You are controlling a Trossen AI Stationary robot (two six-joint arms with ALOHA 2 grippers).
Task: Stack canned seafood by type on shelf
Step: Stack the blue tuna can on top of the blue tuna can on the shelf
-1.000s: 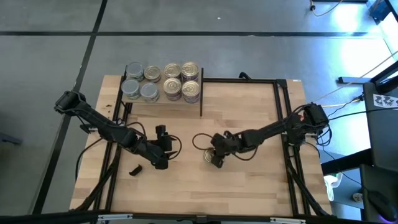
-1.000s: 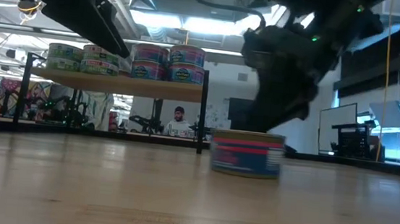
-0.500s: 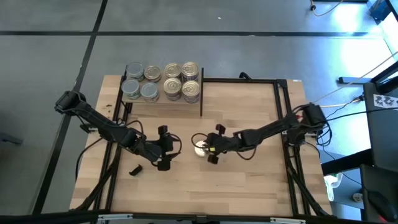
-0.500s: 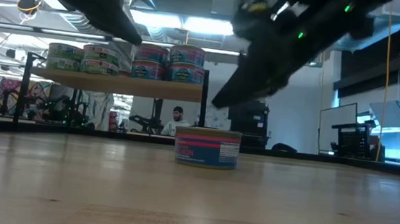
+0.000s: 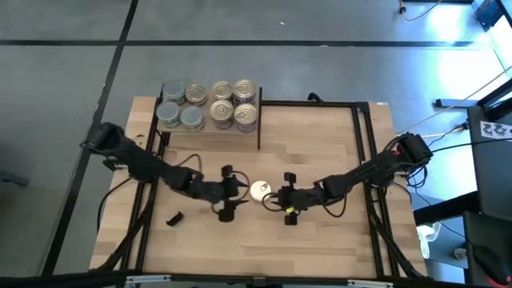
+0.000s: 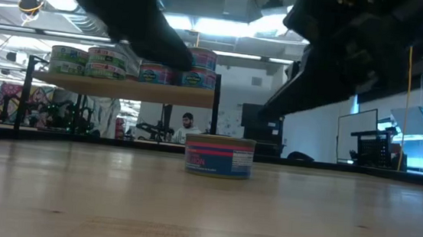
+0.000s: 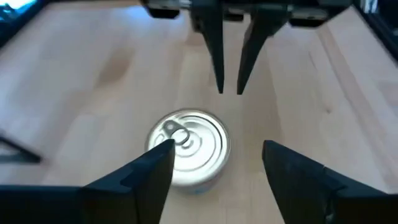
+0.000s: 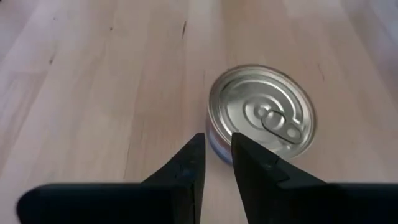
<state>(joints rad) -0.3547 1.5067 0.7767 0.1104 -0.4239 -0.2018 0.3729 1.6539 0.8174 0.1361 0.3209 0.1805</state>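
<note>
The table (image 5: 320,144) is a light wood board edged by a thin black frame, standing on a grey floor with dark seams. In the low view the room behind shows bright ceiling lights, desks and a seated person (image 6: 188,129) far off under the shelf.

The shelf (image 5: 210,128) sits at the table's far left corner and carries eight tins (image 5: 210,104) packed in two rows: silver-grey tops on the left, gold tops on the right. One loose tin (image 5: 259,190) with a pull-tab top stands alone near the middle of the table, upright, with a red and blue label in the low view (image 6: 219,156).

The left gripper (image 5: 234,193) lies just left of this tin, its fingers (image 7: 146,171) spread wide and holding nothing; the tin sits just ahead of them, not between them. The right gripper (image 5: 287,199) lies just right of the tin, its fingers (image 8: 193,163) nearly together and empty.

A second earlier the right gripper was over the tin and the left one stood farther left. Since then the tin has ended up a little to the left, the right gripper has drawn back to its right, and the left gripper has moved in beside it.
</note>
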